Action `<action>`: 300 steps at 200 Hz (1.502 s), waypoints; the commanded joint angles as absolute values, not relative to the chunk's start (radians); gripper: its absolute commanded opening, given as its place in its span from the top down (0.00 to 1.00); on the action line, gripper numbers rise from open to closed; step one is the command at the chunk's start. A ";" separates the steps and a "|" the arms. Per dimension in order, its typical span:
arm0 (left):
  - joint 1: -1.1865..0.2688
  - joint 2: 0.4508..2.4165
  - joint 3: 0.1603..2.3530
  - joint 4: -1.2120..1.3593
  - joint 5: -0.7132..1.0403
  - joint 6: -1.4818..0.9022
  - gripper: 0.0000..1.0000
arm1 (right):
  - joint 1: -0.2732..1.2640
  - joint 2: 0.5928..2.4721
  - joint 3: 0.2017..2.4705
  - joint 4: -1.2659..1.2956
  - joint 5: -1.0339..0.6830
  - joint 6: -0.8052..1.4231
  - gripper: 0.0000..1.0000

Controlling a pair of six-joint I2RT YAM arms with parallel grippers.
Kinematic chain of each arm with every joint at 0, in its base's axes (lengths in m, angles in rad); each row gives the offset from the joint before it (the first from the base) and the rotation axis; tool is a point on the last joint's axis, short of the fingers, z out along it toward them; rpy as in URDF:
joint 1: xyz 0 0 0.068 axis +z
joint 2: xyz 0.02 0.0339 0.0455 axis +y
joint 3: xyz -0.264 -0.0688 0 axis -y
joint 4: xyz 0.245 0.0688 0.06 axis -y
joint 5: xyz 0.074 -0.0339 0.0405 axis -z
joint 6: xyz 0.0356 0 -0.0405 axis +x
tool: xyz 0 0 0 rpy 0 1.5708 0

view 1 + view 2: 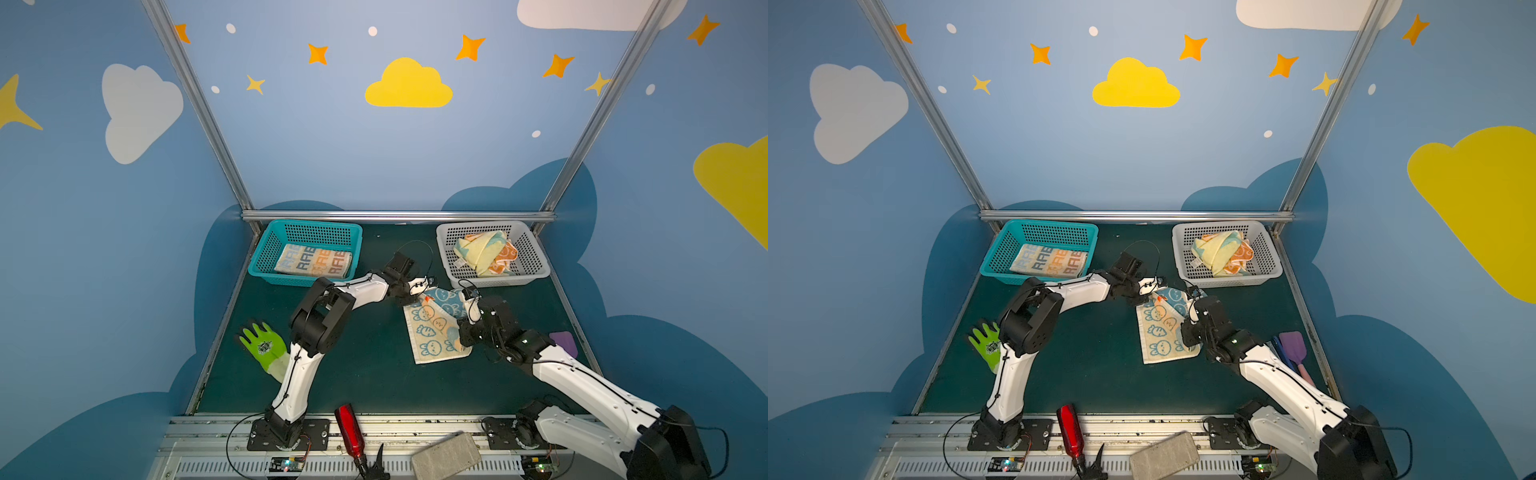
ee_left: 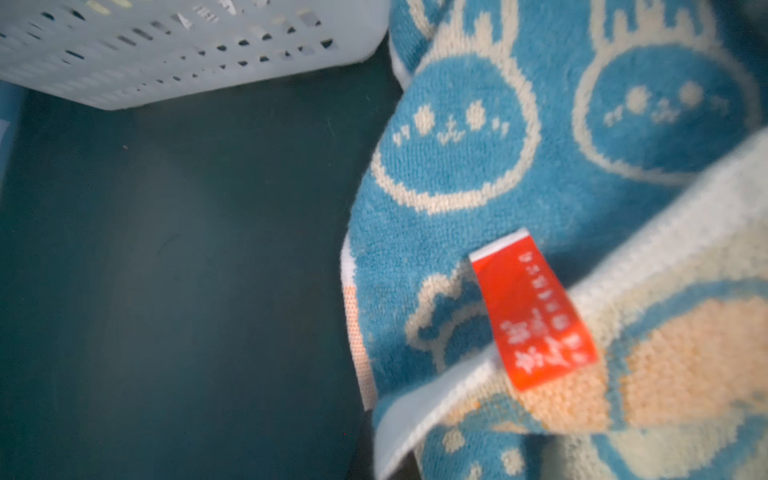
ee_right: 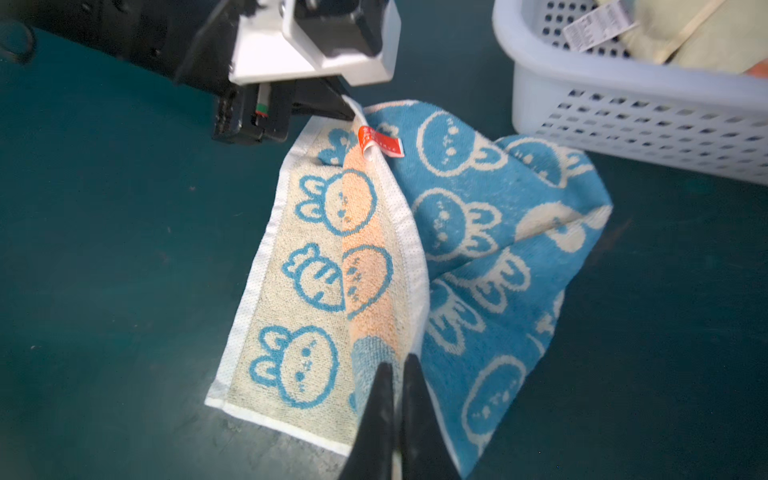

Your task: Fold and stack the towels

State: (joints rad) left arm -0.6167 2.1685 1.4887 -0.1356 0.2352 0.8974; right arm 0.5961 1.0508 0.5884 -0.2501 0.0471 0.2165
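While clamped in left gripper (image 3: 345,109) and right gripper (image 3: 397,366), half-folded blue rabbit towel (image 3: 478,216), cream underside up.

Both arms stretch forward and bend inward, wrists dropped low. The left claw (image 3: 347,110) is pinched shut, just across from the right claw (image 3: 398,374), likewise pinched shut, tips angled downward.
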 commanded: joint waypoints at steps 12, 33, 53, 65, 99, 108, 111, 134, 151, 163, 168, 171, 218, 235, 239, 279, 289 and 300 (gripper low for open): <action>-0.615 2.111 1.477 -0.101 0.150 0.854 0.96 | 0.593 1.167 0.657 -0.299 -0.029 0.351 1.00; -0.616 2.113 1.476 -0.103 0.107 0.840 0.96 | 0.593 1.257 0.750 -0.412 -0.041 0.382 1.00; -0.615 2.110 1.470 -0.104 0.094 0.833 0.96 | 0.598 1.313 0.766 -0.421 -0.035 0.398 1.00; -0.615 2.107 1.468 -0.106 0.091 0.833 0.96 | 0.598 1.327 0.759 -0.410 -0.029 0.411 0.98; -0.615 2.097 1.454 -0.097 0.088 0.834 0.96 | 0.595 1.313 0.735 -0.394 -0.004 0.425 0.77; -0.615 2.097 1.453 -0.097 0.087 0.834 0.96 | 0.593 1.304 0.732 -0.401 0.004 0.426 0.70; -0.614 2.097 1.454 -0.097 0.086 0.835 0.96 | 0.592 1.301 0.730 -0.402 0.006 0.425 0.68; -0.614 2.097 1.454 -0.097 0.084 0.834 0.96 | 0.582 1.277 0.724 -0.406 0.005 0.422 0.58; -0.615 2.098 1.454 -0.095 0.084 0.830 0.96 | 0.575 1.282 0.730 -0.421 0.008 0.423 0.57; -0.615 2.097 1.454 -0.095 0.086 0.827 0.96 | 0.572 1.294 0.730 -0.424 0.006 0.425 0.57; -0.615 2.097 1.454 -0.095 0.087 0.827 0.96 | 0.572 1.302 0.731 -0.431 0.007 0.431 0.57; -0.615 2.096 1.454 -0.096 0.087 0.827 0.96 | 0.571 1.306 0.730 -0.433 0.008 0.434 0.57; -0.614 2.091 1.453 -0.098 0.085 0.830 0.96 | 0.565 1.355 0.715 -0.394 -0.080 0.462 0.62; -0.615 2.089 1.450 -0.100 0.085 0.830 0.96 | 0.567 1.363 0.716 -0.389 -0.093 0.468 0.68; -0.615 2.090 1.450 -0.099 0.086 0.830 0.96 | 0.567 1.365 0.716 -0.386 -0.096 0.469 0.69; -0.615 2.089 1.454 -0.103 0.084 0.826 0.96 | 0.569 1.381 0.725 -0.389 -0.104 0.468 0.89; -0.614 2.088 1.453 -0.104 0.084 0.824 0.96 | 0.568 1.383 0.731 -0.396 -0.098 0.466 0.97; -0.614 2.088 1.456 -0.109 0.082 0.818 0.96 | 0.568 1.382 0.737 -0.404 -0.092 0.460 1.00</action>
State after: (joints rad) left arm -0.6163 2.1281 1.4601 -0.1005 0.0914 0.8326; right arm 0.5686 1.3739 0.7254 -0.3908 -0.0917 0.4641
